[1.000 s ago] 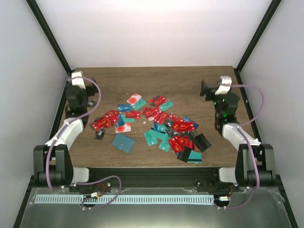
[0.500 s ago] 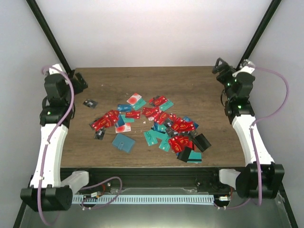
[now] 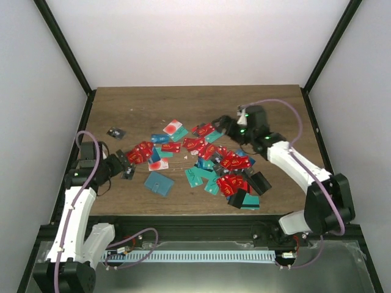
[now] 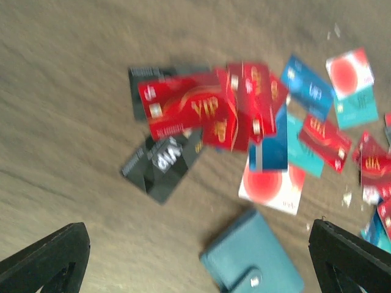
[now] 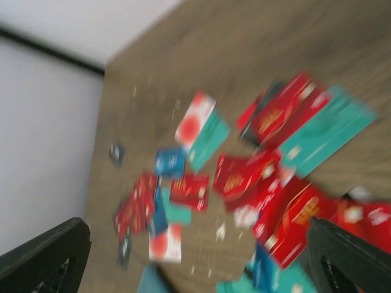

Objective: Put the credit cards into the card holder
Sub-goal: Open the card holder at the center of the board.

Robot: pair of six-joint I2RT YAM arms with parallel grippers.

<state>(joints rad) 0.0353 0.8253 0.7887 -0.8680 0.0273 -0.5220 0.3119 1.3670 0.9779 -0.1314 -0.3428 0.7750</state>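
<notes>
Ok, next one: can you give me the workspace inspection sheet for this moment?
Surface: wooden table, pale specks.
Job's things: credit cards scattered mid-table, many overlapping; card holder closed, before the pile.
Clutter: black cases at the pile's right; dark card alone, far left.
Grippers: left gripper open, empty, by the holder; right gripper open, empty, above the pile's far side.
Cables: purple cables looped along both arms.
Surroundings: white walls, black frame posts.

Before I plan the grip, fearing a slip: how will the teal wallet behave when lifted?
The wallet looks thicker than the cards, probably easier to pinch. Its snap appears shut, so likely stays folded. Lying flat, it should slide, not tip.
</notes>
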